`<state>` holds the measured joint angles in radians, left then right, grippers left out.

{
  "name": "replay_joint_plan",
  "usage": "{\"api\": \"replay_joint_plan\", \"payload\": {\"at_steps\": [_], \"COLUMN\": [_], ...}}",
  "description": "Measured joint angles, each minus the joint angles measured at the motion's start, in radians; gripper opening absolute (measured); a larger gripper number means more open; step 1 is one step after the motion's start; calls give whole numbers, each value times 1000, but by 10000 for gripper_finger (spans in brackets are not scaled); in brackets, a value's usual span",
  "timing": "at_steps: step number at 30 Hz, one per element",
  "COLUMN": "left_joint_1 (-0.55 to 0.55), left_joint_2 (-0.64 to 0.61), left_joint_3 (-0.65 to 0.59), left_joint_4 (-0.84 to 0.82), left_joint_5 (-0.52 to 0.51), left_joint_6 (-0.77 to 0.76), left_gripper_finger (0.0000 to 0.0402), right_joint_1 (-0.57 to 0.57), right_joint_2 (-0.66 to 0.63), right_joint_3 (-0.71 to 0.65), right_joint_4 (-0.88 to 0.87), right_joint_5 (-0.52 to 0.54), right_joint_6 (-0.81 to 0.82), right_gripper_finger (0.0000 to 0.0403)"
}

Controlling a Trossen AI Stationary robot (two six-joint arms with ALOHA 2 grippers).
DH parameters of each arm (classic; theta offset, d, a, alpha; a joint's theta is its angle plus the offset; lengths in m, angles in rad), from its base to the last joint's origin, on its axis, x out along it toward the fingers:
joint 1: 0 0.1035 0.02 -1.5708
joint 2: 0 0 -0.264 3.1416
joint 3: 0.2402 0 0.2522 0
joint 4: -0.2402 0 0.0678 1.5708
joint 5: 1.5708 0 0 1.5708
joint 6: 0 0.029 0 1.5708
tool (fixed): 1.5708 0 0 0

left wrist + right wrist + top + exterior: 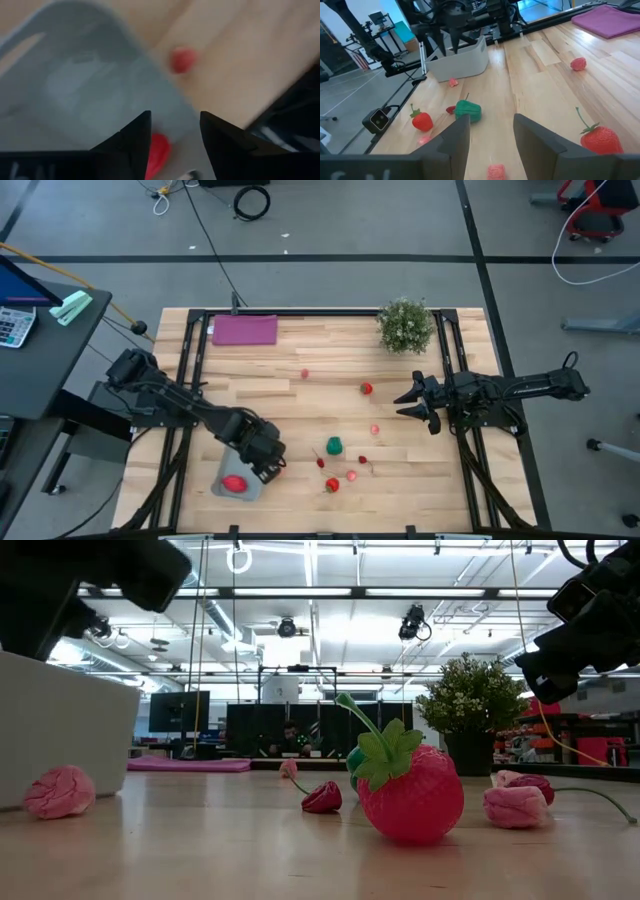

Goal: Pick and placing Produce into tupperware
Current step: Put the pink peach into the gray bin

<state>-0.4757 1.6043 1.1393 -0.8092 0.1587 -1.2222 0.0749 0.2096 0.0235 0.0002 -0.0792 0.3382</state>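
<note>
The tupperware (pixel 225 489) lies at the table's front left, with one red piece of produce (pixel 234 483) inside it. My left gripper (pixel 268 468) hangs open over the tupperware's right end. In the left wrist view the red piece (pixel 158 152) lies below the gap between its fingers (pixel 172 117). Loose produce lies mid-table: a green piece (pixel 334 445), a red strawberry (pixel 332 485), another strawberry (pixel 367 388), and several small pink and red pieces. My right gripper (pixel 405 405) is open and empty above the table's right side, pointing at them (pixel 491 122).
A bushy potted plant (pixel 405 326) stands at the far right of the table. A flat purple sheet (pixel 244 330) lies at the far left. Black frame rails run along both table sides. Bare wood lies between the far pieces and the sheet.
</note>
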Motion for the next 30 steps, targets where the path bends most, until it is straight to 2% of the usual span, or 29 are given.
{"api": "replay_joint_plan", "payload": {"at_steps": [3, 8, 18, 25, 30], "left_joint_1": [5, 8, 8, 13, 13], "left_joint_2": [-1, -1, -1, -1, 12], "left_joint_3": [0, 1, 1, 1, 1], "left_joint_4": [70, 81, 248, 254, 261], "left_joint_5": [17, 31, 10, -138, -206], "left_joint_6": [26, 25, 49, 214, 347], "left_gripper_finger": [172, 172, 172, 172, 172], "right_joint_1": [0, 0, 0, 0, 0], "right_joint_2": [0, 0, 0, 0, 0], "right_joint_3": [0, 0, 0, 0, 0], "right_joint_4": [0, 0, 0, 0, 0], "right_joint_5": [0, 0, 0, 0, 0], "right_joint_6": [0, 0, 0, 0, 0], "right_gripper_finger": [160, 160, 160, 160, 160]}}
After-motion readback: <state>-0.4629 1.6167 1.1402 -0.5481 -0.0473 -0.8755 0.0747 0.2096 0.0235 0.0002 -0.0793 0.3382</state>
